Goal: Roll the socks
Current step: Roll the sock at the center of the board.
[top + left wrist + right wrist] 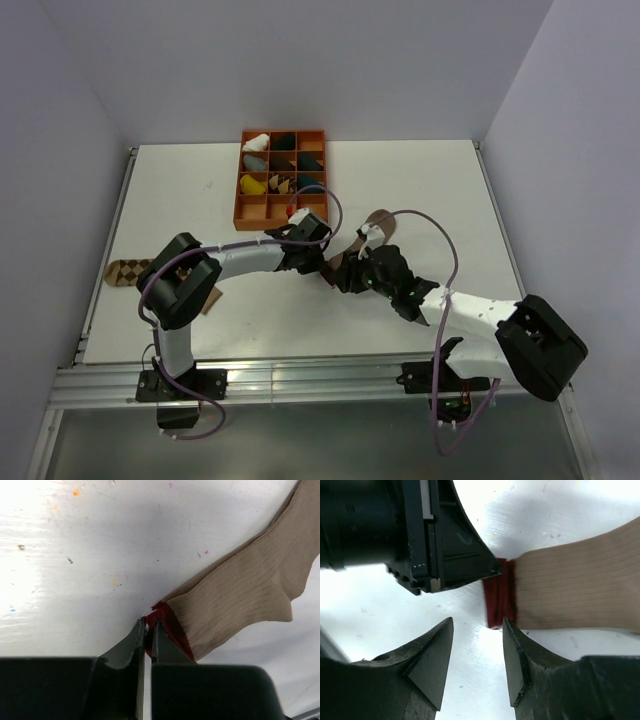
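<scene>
Left hand (148, 625): clenched, jaws pressed together at the corner of the red cuff (167, 622); it appears to pinch the cuff's edge, though little fabric shows between the tips.
Right hand (477, 625): released, jaws apart with nothing between them; it sits low over the surface (450, 200), just short of the cuff's lower corner and close beside the left hand.
Tan socks (250, 595): two, one on the other, plain ribbed fabric, lying flat and stretched out near the middle of the surface, with the cuff end toward both hands and the foot end running away from them. No fold or curl shows anywhere along them.
Patterned sock (125, 272): tan and dark brown diamonds, lying flat at the left edge of the surface, partly hidden behind the left arm and well apart from the tan socks.
Tray (238, 180): orange, divided into compartments, at the far side of the surface; several compartments hold sock bundles in white, black, teal and yellow. The left hand is right at its near edge.
Work done: judged as very little. Two tan socks are laid out, one on the other, and caught at the cuff; no roll is started.
Work left: judged as nearly all. The two tan socks are already together, but the pair would still have to be rolled from one end.
Stage: judged as the opening grip on the cuff, with one hand securing it and the other free.
</scene>
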Robot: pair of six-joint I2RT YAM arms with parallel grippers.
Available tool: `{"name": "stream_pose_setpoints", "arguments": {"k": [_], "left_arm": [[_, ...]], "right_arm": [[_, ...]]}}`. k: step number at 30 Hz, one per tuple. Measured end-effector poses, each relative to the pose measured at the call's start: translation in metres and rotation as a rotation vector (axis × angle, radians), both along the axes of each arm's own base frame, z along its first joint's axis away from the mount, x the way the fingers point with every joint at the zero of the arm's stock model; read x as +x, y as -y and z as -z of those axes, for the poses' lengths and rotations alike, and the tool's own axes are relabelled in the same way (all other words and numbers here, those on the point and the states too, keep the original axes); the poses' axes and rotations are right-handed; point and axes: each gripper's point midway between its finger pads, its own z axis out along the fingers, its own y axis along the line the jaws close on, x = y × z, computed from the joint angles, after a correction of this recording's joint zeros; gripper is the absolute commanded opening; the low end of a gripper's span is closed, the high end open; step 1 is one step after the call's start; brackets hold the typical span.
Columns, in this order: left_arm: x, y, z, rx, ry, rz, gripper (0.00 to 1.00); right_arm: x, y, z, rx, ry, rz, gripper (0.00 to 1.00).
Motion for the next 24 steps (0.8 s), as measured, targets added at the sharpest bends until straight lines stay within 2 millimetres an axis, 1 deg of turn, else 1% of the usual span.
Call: {"name": "stream_pose_setpoints", "arguments": {"k": [3,7,10,19,24], "left_arm": [[-0.001,-0.005,-0.001,0.045,-0.002,0.022,0.0],[-0.003,-0.009,-0.001,0.072,-0.007,0.043,0.0],[-0.004,-0.011,-0.002,0.089,-0.011,0.056,0.0],[-0.006,-0.012,-0.002,0.105,-0.019,0.073,0.0],[-0.008,-0.011,-0.001,0.097,-0.029,0.079,0.0]], "right_arm": [[-0.003,-0.003,0.007,-0.077,0.051,-0.021,0.52],[-0.009,-0.007,0.021,-0.181,0.09,-0.058,0.51],[-0.012,-0.011,0.026,-0.233,0.126,-0.085,0.5],[-0.015,-0.027,0.029,-0.289,0.213,-0.138,0.48],[-0.013,-0.033,0.036,-0.315,0.226,-0.146,0.47]]}}
